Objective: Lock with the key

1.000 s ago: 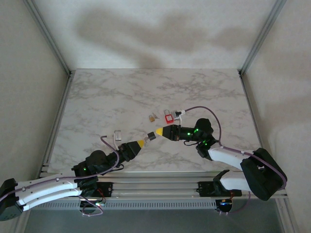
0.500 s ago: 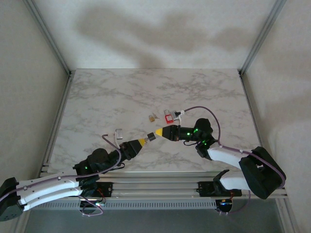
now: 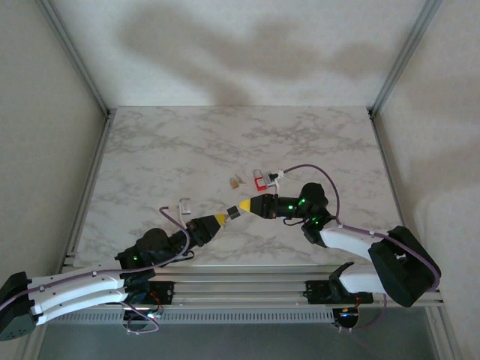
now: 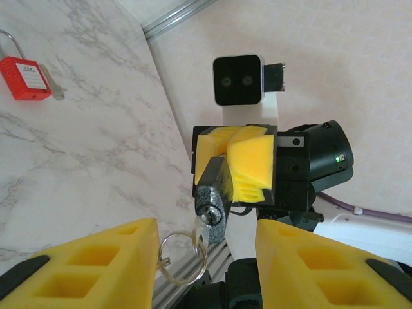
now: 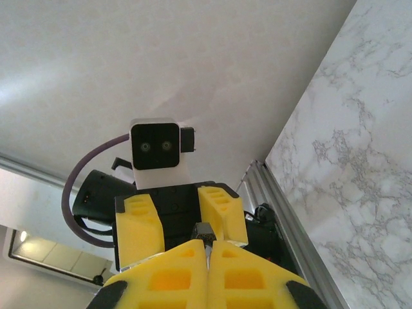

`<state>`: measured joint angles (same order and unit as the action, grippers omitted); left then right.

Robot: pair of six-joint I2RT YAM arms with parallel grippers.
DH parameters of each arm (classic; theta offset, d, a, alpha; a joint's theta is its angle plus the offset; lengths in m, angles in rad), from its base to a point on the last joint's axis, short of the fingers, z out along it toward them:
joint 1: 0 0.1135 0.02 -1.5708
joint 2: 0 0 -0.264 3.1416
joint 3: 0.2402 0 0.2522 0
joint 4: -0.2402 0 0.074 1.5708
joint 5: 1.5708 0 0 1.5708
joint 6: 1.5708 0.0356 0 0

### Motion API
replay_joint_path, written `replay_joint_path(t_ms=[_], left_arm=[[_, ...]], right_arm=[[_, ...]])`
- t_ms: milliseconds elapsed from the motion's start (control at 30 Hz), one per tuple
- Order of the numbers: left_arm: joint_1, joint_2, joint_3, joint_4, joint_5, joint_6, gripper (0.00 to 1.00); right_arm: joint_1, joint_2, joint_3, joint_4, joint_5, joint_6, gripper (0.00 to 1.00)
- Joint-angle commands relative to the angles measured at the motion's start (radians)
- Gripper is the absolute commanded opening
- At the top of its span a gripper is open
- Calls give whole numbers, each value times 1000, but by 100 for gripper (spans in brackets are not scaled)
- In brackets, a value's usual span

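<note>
A grey padlock [image 4: 212, 193] is held up off the table, with my right gripper [image 3: 244, 205] shut on its shackle. A silver key [image 4: 203, 225] sits in its keyhole, and a key ring [image 4: 183, 257] hangs from the key. My left gripper [image 4: 206, 257] faces the lock's keyhole end, its yellow fingers [image 4: 96, 257] standing apart on either side of the key without pinching it. From above, the padlock [image 3: 234, 211] bridges the two yellow tips, with the left gripper [image 3: 218, 219] below-left of it. In the right wrist view the right gripper [image 5: 207, 248] pinches the padlock [image 5: 206, 230].
A red padlock [image 3: 259, 182] lies on the marble table [image 3: 165, 150] just behind the right gripper, also in the left wrist view [image 4: 24, 77]. A small brass item [image 3: 235, 181] lies left of it. The table's aluminium front rail [image 3: 247, 274] runs below both grippers.
The left gripper's fingers have drawn closer together round the key, and its wrist has shifted slightly. The right gripper and the padlock have stayed put.
</note>
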<state>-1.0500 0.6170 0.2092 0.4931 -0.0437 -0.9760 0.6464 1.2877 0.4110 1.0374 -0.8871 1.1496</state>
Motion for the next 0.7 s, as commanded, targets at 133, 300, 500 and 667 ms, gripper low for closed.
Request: replay_joint_path(t_ms=[133,300,500,667], left_arm=[[7,9,18,46,23,-4,41],[7,15,11,60,27,-10,40],[8,26,7,83,34,-15,36],[8,32,6,91,39,-16,33]], right_arm=[[14,7,14,66,-22,7,0],[20,7,13,67,-26,6,0],[28,16,48,68,-29,4,0],[30,16,49,67,-29,5,0]])
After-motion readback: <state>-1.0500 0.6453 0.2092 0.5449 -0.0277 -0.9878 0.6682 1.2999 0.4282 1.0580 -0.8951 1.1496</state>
